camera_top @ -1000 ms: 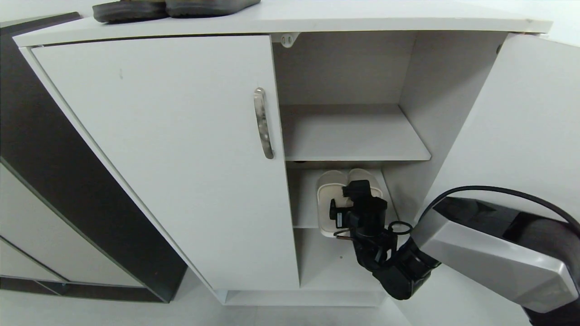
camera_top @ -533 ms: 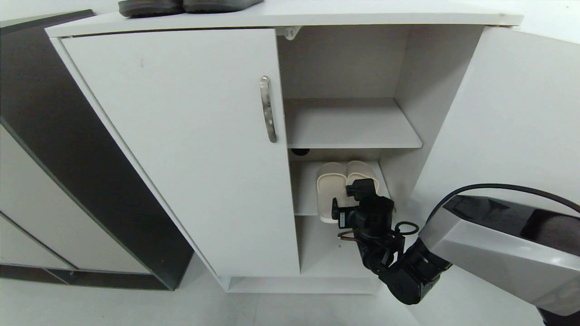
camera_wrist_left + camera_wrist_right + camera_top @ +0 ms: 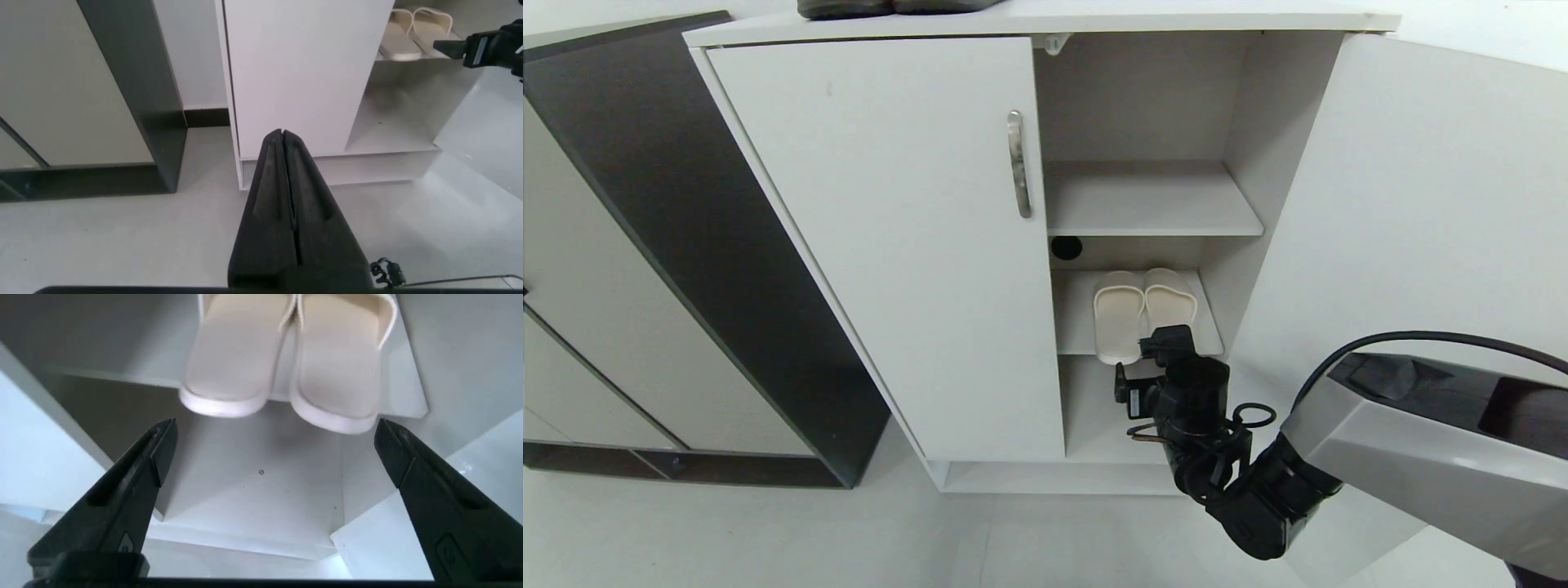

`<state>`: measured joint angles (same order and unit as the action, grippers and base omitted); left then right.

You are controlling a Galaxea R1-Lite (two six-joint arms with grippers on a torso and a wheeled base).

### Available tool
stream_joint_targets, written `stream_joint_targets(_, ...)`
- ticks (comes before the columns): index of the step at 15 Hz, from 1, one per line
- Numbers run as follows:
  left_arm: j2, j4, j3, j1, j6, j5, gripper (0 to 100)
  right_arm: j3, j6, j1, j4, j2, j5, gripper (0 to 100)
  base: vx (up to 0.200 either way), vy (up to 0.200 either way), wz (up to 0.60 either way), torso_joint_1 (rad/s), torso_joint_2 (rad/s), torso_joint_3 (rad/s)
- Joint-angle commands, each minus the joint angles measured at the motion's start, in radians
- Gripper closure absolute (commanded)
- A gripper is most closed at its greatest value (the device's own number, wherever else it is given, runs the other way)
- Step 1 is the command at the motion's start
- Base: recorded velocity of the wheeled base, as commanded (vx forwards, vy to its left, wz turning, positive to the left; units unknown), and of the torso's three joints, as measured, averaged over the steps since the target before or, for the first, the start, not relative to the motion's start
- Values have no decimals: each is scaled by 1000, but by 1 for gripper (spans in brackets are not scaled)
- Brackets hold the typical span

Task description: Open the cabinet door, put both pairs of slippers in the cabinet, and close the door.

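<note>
A cream pair of slippers (image 3: 1143,304) lies side by side on the middle shelf of the white cabinet (image 3: 1152,200), toes pointing in. The cabinet's right door (image 3: 1405,204) stands wide open. A dark pair of slippers (image 3: 849,7) rests on the cabinet top. My right gripper (image 3: 1145,361) hangs open just in front of the shelf edge, apart from the cream pair (image 3: 282,355); its fingers (image 3: 135,486) hold nothing. My left gripper (image 3: 282,140) is shut and empty, held level well above the floor, back from the cabinet.
The left door (image 3: 890,245) with its metal handle (image 3: 1018,163) is closed. A dark-edged panel unit (image 3: 686,245) stands left of the cabinet. The top shelf (image 3: 1152,204) and bottom compartment (image 3: 1111,408) are bare. Grey floor lies in front.
The head camera has pulled back from the cabinet. My right gripper, which overlapped the cream slippers, has drawn back off them; they stay on the shelf.
</note>
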<state>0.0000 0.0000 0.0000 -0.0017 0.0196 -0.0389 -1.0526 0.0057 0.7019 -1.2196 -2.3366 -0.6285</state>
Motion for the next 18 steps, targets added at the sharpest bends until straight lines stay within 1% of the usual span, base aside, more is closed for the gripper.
stream_joint_targets(1,2,0,0,0,-1,1,100,0,0,4,-1,5,0,0,0,0,0,0,0,0)
stream_joint_targets(8,2,0,0,0,-3,1,100,2,0,4,-1,11,-11,0,0,0,0,0,0,0)
stream_joint_targets(14,2,0,0,0,-1,-1,100,19,0,4,-1,19,-16,0,0,0,0,0,3,171)
stream_joint_targets(16,2,0,0,0,-1,-1,100,57,-1,4,3,45,-14,0,0,0,0,0,0,200)
stream_joint_targets(18,2,0,0,0,-1,1,100,132,-1,5,25,95,16,0,0,0,0,2,5,210)
